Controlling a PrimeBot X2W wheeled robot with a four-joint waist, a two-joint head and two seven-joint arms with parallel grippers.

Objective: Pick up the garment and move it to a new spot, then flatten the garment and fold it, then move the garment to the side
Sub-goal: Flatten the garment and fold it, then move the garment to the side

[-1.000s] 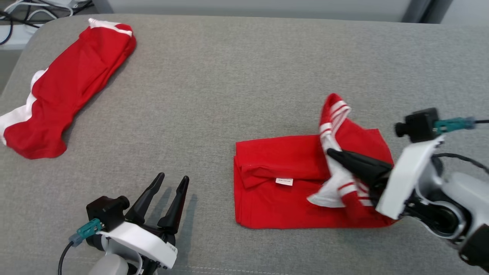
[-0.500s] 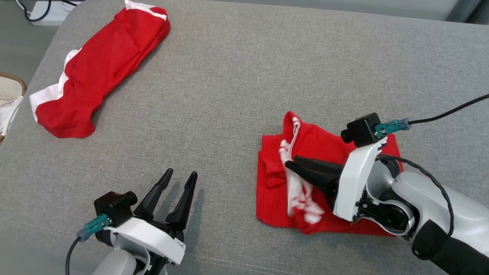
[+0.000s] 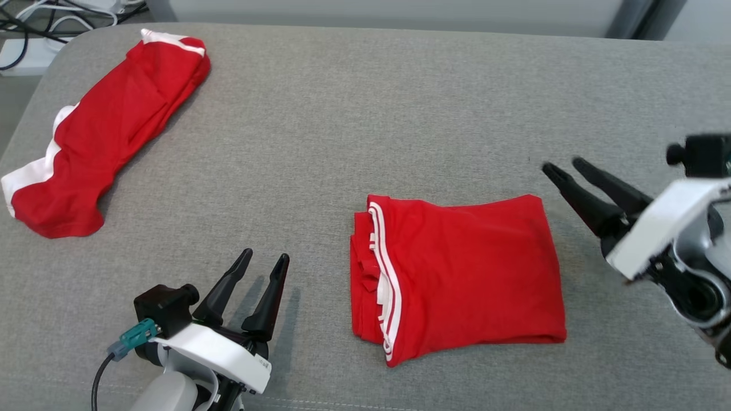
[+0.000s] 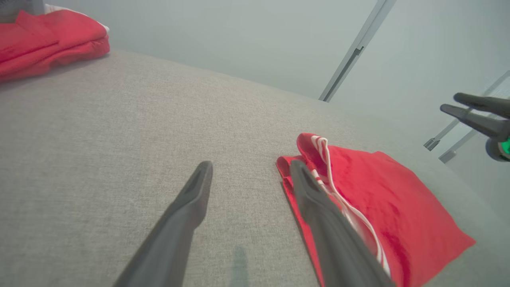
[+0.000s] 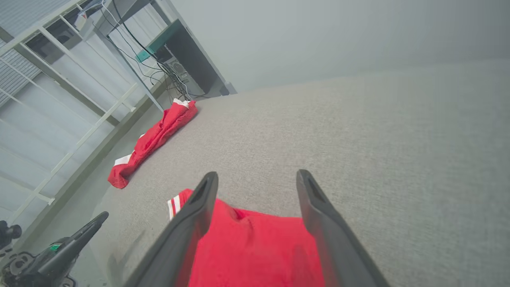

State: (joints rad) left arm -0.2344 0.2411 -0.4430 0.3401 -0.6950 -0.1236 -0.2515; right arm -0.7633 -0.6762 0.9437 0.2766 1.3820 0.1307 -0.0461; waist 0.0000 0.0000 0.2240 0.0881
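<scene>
Grey woven fabric covered the broad surface [image 3: 365, 114], its corners rounded, on which a folded red garment [image 3: 462, 274] lay flat, right of centre and toward the near edge. The garment formed a rough rectangle, with thin white stripes running down its left edge, where the layers of the fold were stacked and slightly bunched. Its upper face was mostly smooth.

Just beyond the garment's far right corner, the right claw [image 3: 562, 164] stood with its two dark fingers spread apart, grasping nothing and clear of the cloth. Those fingers pointed toward the far left of the surface. In the right wrist view the red cloth lay below and between them.

To the garment's left, near but apart from the striped edge, the left claw [image 3: 265, 254] also stood spread wide and empty, fingers pointing away from the robot, their shadow falling on the grey fabric beside them. A small black camera [image 3: 165, 302] with a teal connector [image 3: 134, 334] sat on its white wrist.

Well apart, at the far left corner of the surface, a second red garment [image 3: 108, 131] with white trim lay loosely rumpled in a long diagonal heap. Beyond that corner, cables [image 3: 34, 23] trailed across the floor.
</scene>
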